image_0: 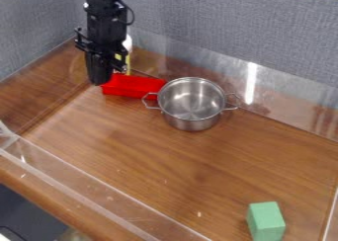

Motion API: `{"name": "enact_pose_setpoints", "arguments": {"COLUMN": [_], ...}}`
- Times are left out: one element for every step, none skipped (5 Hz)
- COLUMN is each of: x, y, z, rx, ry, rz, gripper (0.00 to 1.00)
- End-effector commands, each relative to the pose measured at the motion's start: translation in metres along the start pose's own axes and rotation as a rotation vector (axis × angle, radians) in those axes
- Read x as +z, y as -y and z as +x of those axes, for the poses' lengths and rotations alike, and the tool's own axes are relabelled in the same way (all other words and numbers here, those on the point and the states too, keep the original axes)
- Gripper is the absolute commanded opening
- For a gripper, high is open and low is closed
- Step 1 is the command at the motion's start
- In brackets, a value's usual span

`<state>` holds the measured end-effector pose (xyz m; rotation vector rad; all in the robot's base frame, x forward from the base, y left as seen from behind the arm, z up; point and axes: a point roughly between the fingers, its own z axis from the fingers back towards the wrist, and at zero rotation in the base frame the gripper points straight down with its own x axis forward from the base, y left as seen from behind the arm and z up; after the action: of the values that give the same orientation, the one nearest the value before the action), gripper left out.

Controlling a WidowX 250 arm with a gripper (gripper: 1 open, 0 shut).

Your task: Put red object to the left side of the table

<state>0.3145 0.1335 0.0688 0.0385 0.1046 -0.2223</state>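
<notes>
Progress is looking partial: the red object (pixel 132 86) is lying flat in the upper left of the frame, just left of the steel pot (pixel 193 101), while much bare table (pixel 119 156) is still stretching further left. Whether this spot counts as final is unclear. The gripper (pixel 98 78) is hanging straight down at the block's left end, fingers drawn together; whether they are pinching the block cannot be told.
</notes>
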Motion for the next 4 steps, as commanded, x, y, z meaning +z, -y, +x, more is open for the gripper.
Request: {"name": "enact_pose_setpoints", "arguments": {"x": [0.0129,0.0117,0.0111,0.0115], "y": [-0.0062,-0.006,-0.0065,-0.0067], "z": [0.0024,0.0049,0.0077,0.0099], "rx": [0.011,0.004,-0.001,-0.006], "ry": [0.037,0.035,0.034,0.035], "rz": [0.032,0.036,0.04,0.044], "gripper": [0.0,0.0,0.0,0.0]}}
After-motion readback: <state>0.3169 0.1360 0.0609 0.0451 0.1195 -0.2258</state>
